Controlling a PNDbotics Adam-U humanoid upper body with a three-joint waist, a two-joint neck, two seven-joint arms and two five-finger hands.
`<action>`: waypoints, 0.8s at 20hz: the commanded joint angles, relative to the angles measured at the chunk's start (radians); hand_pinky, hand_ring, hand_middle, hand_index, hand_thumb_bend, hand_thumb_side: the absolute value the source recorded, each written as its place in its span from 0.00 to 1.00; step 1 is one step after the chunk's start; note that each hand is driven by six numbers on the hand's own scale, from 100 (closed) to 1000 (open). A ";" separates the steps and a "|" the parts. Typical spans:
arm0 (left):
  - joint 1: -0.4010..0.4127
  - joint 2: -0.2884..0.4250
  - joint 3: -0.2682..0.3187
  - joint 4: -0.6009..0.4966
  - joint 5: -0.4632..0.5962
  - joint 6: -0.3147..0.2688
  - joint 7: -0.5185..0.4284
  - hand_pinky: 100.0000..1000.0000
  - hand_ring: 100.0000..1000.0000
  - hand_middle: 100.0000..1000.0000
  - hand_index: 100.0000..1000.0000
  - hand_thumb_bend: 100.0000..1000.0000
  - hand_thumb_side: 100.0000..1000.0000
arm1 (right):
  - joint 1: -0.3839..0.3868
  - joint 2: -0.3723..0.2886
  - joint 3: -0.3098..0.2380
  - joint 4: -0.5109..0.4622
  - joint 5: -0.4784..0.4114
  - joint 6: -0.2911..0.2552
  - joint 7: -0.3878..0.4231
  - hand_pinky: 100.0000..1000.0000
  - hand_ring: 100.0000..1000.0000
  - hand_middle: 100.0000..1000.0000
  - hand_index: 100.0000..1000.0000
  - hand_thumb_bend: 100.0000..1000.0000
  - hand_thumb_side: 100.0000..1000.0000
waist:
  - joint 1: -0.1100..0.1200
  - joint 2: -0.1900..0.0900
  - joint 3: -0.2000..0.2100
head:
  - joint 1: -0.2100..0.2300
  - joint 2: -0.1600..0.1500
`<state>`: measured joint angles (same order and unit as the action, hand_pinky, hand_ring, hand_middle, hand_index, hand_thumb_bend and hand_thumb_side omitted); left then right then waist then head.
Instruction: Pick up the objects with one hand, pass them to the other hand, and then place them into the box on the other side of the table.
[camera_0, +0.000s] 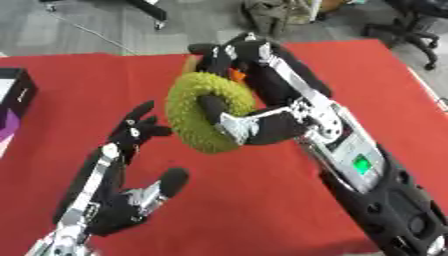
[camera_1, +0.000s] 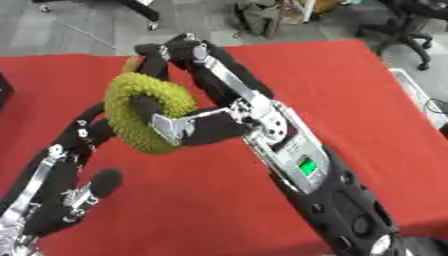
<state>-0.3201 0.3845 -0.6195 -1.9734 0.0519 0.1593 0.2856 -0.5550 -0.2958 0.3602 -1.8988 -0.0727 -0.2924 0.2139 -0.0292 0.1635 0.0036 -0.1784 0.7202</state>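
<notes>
Green and bristly, the ring (camera_0: 208, 111) is hanging above the red surface (camera_0: 262, 210), the right hand (camera_0: 249, 100) curling through it. Left hand (camera_0: 122, 195) is waiting open below-left; lower the ring's free rim onto its fingers before releasing.

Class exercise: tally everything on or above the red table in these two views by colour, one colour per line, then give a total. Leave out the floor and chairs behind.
Yellow-green: 1, the fuzzy yellow-green ring, thumb of the black right hand through its hole
Orange: 1, a small orange thing behind the ring, unidentifiable
Black: 3, right hand, open black left hand, black box at the red tablecloth's left edge
Total: 5
</notes>
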 joint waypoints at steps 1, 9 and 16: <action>-0.009 0.006 0.014 0.002 -0.011 -0.004 0.021 1.00 0.98 1.00 0.71 0.64 0.56 | -0.013 -0.015 -0.011 -0.027 -0.008 0.004 -0.002 0.91 0.56 0.17 0.36 0.00 0.04 | 0.001 -0.010 -0.001 | -0.003 0.005; -0.057 -0.022 -0.008 0.007 0.034 -0.007 0.045 1.00 0.99 1.00 0.71 0.63 0.57 | -0.011 -0.011 -0.001 -0.022 -0.013 0.001 0.016 0.91 0.56 0.17 0.36 0.00 0.05 | -0.001 -0.011 -0.002 | -0.002 0.007; -0.104 -0.051 -0.028 -0.006 0.071 0.005 0.044 1.00 0.99 1.00 0.71 0.62 0.58 | -0.009 -0.006 0.004 -0.008 -0.019 -0.006 0.033 0.92 0.56 0.17 0.36 0.00 0.05 | -0.002 -0.011 -0.003 | -0.004 0.010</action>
<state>-0.4081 0.3373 -0.6480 -1.9575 0.1153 0.1609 0.3283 -0.5538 -0.2956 0.3678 -1.8977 -0.0836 -0.2956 0.2429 -0.0323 0.1635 0.0013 -0.1790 0.7279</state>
